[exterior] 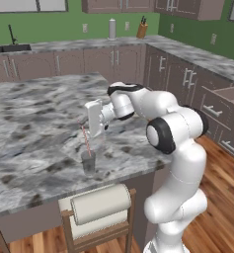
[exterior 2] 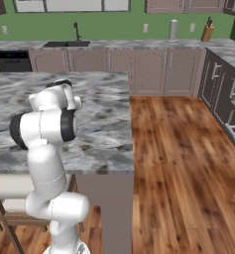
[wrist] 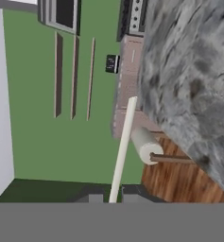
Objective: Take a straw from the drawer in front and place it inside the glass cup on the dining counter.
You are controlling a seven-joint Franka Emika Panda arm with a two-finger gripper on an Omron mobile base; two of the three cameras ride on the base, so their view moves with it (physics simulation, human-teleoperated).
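- Pincer (exterior: pixel 92 129) hovers over the dining counter (exterior: pixel 34 123), fingers pressed almost together and pinching the straw (exterior: pixel 85 140) near its upper end.
- Hand view backs that up: the straw (wrist: pixel 123 146) runs up from between the two dark tips (wrist: pixel 90 198), pale and straight, with no slack showing in the grip.
- Down below, the glass cup (exterior: pixel 89 162) stands upright near the counter's front edge, and the straw's lower end looks to be at or just inside its rim; whether it has reached the bottom I cannot tell.
- So the step in hand, I'd say, is the drop-in, and the task looks close to done.
- To do it well: keep the straw's lower end centred over the mouth, lower gently so the thin stick doesn't catch the rim or tip the light tumbler, and only then part the fingers.
- Release low, since a straw let go high may bounce out or topple over the rim.
- Wooden chair's padded backrest sits below the counter edge, well clear of the work.
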